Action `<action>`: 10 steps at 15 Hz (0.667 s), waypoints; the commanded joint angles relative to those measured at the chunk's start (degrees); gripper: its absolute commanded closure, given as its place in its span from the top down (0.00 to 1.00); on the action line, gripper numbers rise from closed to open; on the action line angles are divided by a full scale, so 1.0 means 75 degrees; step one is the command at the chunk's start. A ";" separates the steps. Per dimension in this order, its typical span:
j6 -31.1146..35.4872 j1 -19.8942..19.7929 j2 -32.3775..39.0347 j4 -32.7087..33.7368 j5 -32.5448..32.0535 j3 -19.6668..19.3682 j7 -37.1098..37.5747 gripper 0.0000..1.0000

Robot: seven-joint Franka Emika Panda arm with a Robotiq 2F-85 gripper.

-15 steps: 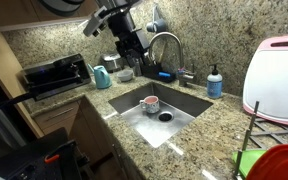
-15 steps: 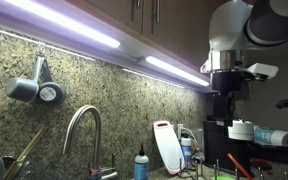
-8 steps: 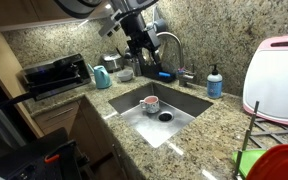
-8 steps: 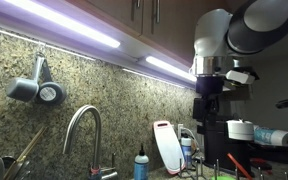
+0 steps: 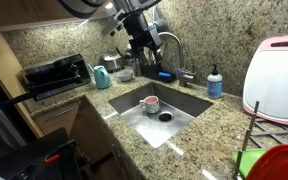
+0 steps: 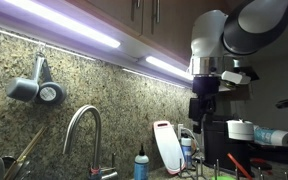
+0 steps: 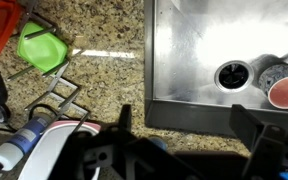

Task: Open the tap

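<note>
- The pincer (image 5: 140,52) is hovering over the sink's (image 5: 181,101) back edge, just beside the tap (image 5: 171,42), with its jaws standing apart, likely kept wide for engaging it.
- The tap is rising from the worktop (image 5: 209,125) behind the sink, seemingly not yet touched.

Both exterior views share the tap (image 5: 180,55) (image 6: 82,108); wrist view looks down into sink (image 7: 184,60).
</note>
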 commanded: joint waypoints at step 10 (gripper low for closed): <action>0.2545 0.0201 0.1947 0.0371 -0.4169 -0.0788 0.2720 1.00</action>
